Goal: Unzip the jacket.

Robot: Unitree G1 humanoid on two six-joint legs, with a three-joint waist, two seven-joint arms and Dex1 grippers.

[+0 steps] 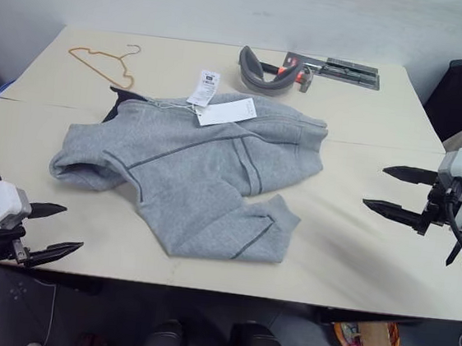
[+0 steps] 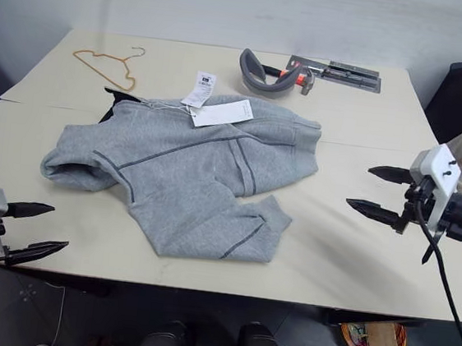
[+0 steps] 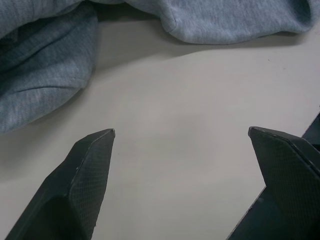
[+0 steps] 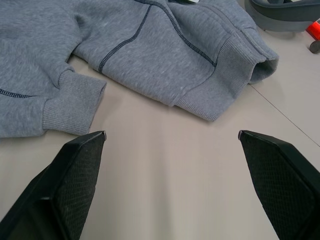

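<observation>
Left gripper point(image 1: 56, 229): at 8 o'clock of the scene, at the table's near edge; fingers spread wide, nothing held, nothing touched; black tapered fingers with a fine woven texture, white housing behind.
Left arm pose: reached in from the near-left corner, fingers aimed toward 2 o'clock and tipped steeply downward.
Right gripper point(image 1: 382, 187): at 3 o'clock, above bare tabletop; fingers spread wide, empty, clear of the cloth; same black pointed fingers, white housing.
Right arm pose: came in from the right edge, fingers aimed toward 9 o'clock, tipped clearly downward.
Table point(image 1: 355, 252): pale cream, smooth, matte, with a seam across its width.
Jacket point(image 1: 189, 177): centre of the table, between the two grippers; lay flat and rumpled; light grey fleece, darker seam lines, ribbed cuffs, dark lining at the collar.
Paper tags point(image 1: 221, 106): white, flat, on the collar end at 12 o'clock.
Wire hanger point(image 1: 106, 62): thin, orange, at 11 o'clock.
Grey curved band point(image 1: 262, 73): at 12 o'clock, far side.
Metal tool point(image 1: 341, 70): flat, long, at 1 o'clock, beside the band.
</observation>
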